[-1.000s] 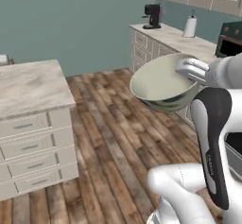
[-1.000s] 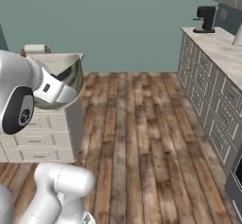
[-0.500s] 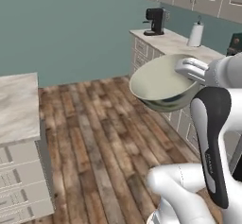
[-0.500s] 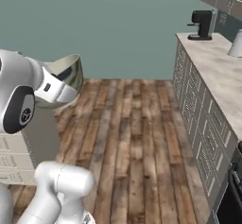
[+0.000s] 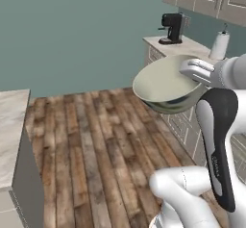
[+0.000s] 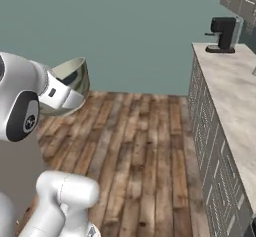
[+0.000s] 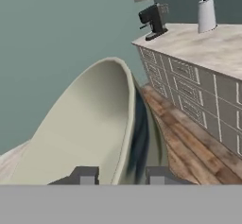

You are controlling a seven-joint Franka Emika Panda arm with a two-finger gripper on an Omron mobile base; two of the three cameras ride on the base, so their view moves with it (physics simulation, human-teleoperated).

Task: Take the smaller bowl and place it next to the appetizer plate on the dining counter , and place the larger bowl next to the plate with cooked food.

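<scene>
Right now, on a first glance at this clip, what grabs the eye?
The bowl stands out first: grey-green outside, cream inside, held tilted in the air by the gripper, whose fingers pinch its rim, above the wooden plank floor. Whether it is the smaller or larger bowl cannot be told. Next comes the black coffee machine at the far end of the marble counter, with a paper towel roll nearby.
</scene>
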